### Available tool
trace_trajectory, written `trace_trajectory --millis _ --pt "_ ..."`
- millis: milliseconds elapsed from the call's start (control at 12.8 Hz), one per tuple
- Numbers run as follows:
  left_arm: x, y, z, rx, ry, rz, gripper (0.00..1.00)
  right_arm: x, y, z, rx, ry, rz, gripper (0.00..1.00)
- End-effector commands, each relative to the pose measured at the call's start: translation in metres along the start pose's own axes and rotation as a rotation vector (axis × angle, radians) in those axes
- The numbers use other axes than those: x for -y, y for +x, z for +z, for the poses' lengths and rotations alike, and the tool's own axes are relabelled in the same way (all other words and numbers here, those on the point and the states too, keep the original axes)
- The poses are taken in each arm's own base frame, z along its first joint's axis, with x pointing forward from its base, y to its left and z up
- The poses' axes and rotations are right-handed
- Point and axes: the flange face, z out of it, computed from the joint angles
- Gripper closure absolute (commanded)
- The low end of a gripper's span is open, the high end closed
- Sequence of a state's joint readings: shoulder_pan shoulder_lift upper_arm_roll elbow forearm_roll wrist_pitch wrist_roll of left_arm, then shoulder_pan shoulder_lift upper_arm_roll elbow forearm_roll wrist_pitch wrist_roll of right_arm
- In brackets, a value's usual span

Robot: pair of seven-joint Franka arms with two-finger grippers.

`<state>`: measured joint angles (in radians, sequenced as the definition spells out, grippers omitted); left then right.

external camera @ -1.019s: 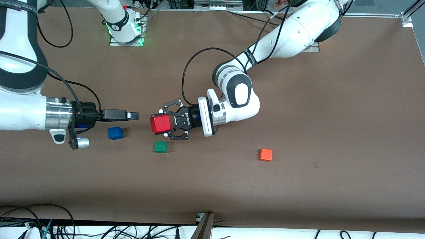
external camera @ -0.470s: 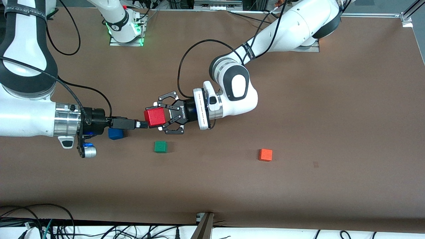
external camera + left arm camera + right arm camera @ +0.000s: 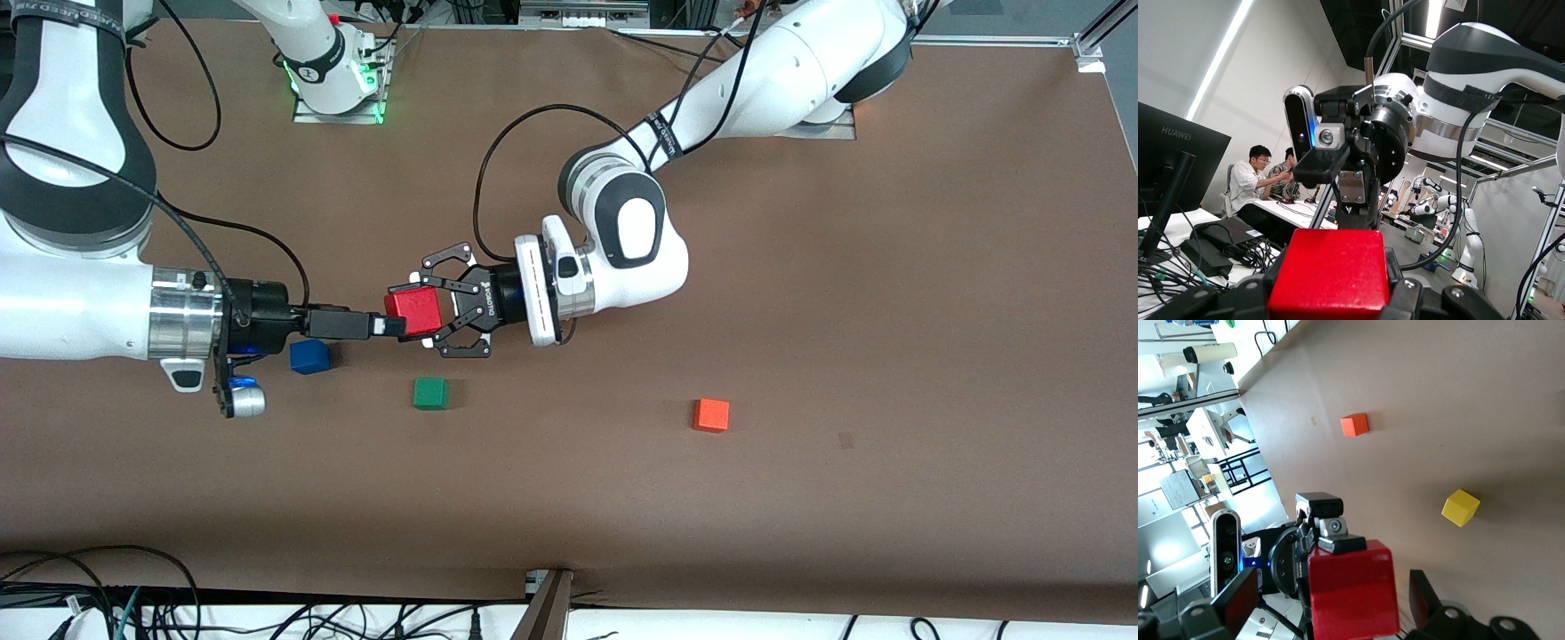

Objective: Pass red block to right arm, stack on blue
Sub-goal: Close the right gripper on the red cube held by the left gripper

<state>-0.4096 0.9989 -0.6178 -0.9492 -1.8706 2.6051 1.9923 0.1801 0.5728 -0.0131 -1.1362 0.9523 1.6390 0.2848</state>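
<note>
Left gripper (image 3: 425, 313) clamps the red block (image 3: 414, 312) in mid-air over bare table. Right gripper (image 3: 391, 326), fingers spread wide, brackets the block without gripping; its fingertips are partly hidden. Blue cube (image 3: 309, 356) sits half tucked under the right gripper's body.

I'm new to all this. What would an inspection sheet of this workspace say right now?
Surface: brown table.
Job's things: red block in the air, clamped by the left gripper; blue block on the table beneath the right gripper.
Clutter: green block, orange block, yellow block.
Grippers: left gripper shut on the red block; right gripper open, fingertips at the block.
Cables: black cable looping off the left arm; more along the table's near edge.
Surroundings: people at desks, a monitor.
</note>
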Motion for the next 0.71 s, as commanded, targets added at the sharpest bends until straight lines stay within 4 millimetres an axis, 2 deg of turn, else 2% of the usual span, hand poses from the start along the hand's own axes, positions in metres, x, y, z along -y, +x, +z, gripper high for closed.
trace_trajectory --millis 0,157,235,313,392,549,627 --pt "-0.005 0.006 0.002 -0.004 0.016 -0.001 1.0 0.006 -0.001 0.005 0.017 0.0 0.005 0.0" --pt "-0.006 0.006 0.002 -0.004 0.014 -0.001 1.0 0.004 -0.001 0.008 0.018 -0.017 0.004 0.0" --pt "-0.006 0.006 0.002 -0.003 0.016 -0.001 1.0 0.006 -0.002 0.013 0.021 -0.029 -0.001 0.1" --pt "-0.007 0.005 0.003 -0.003 0.013 -0.002 1.0 0.005 -0.002 0.014 0.017 -0.044 -0.01 0.25" --pt "-0.007 0.005 0.003 -0.003 0.013 -0.002 1.0 0.005 -0.002 0.014 0.017 -0.046 -0.01 0.59" --pt "-0.007 0.005 0.003 -0.002 0.013 -0.002 1.0 0.004 -0.002 0.017 0.021 -0.048 -0.007 0.82" --pt "-0.008 0.005 0.003 -0.002 0.013 -0.002 1.0 0.007 -0.004 0.021 0.025 -0.05 -0.013 0.84"
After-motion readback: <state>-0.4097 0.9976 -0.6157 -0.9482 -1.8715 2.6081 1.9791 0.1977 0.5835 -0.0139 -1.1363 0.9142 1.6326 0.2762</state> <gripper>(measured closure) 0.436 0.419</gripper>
